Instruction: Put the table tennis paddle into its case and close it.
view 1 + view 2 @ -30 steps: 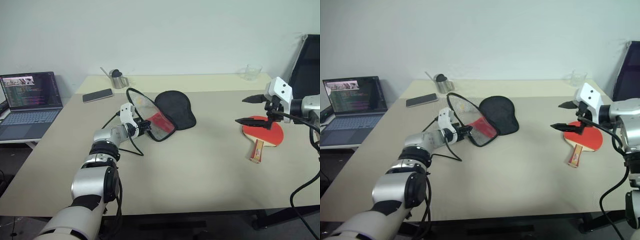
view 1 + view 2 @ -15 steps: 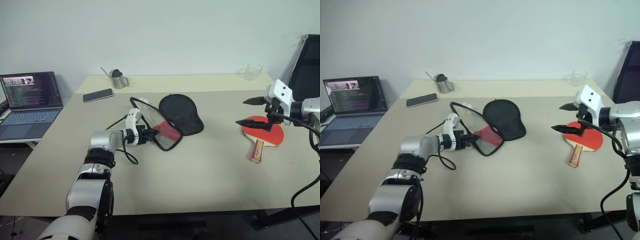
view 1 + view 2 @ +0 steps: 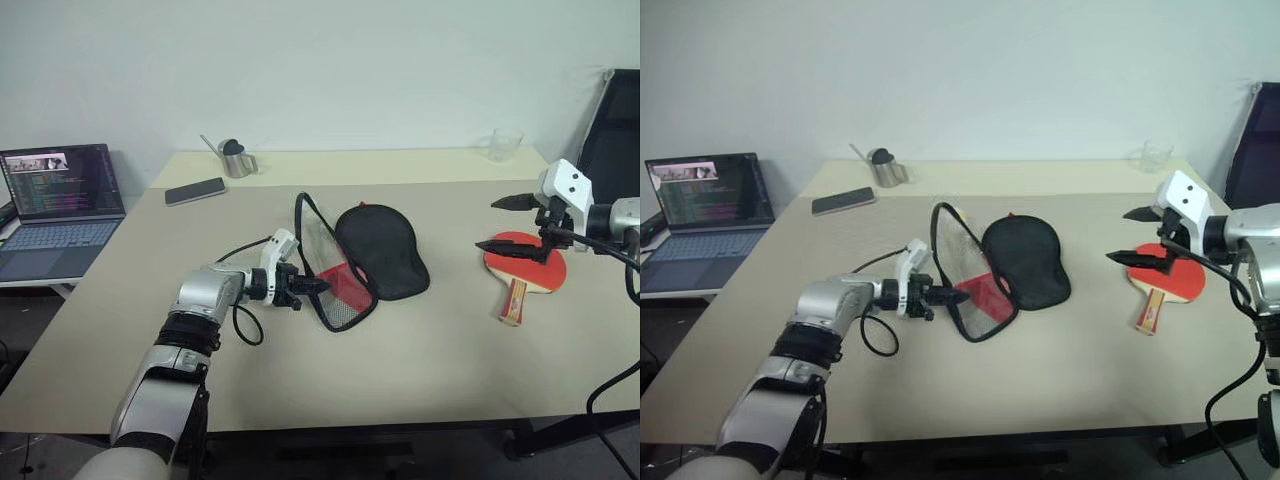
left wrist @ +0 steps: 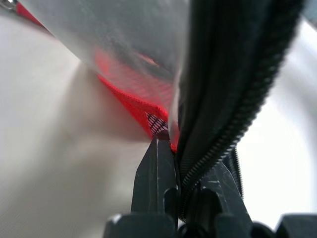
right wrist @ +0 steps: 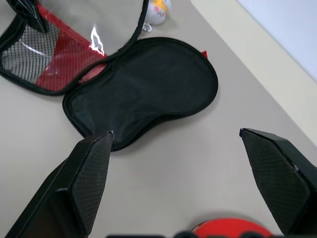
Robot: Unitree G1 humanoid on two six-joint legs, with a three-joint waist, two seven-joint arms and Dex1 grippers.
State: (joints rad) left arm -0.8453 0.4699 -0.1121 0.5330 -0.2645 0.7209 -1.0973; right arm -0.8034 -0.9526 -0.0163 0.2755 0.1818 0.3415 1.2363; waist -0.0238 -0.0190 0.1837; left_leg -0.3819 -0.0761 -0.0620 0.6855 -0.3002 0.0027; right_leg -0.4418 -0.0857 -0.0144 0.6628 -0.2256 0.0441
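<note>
Left eye view shows the left tool (image 3: 318,287) closed on the zipper rim of the case (image 3: 385,250), holding the mesh flap up while the black half lies flat near the middle of the desk (image 3: 420,340). The hold is thin, only on the edge, so I think the flap can slip out or fall shut if the arm pulls or twists more. The right tool (image 3: 503,222) is wide open and empty, above the table tennis paddle (image 3: 526,266), so the paddle could be pushed if it comes down off center. The paddle lies flat at the right side of the desk; its long axis runs near to far, with the handle toward the robot.
</note>
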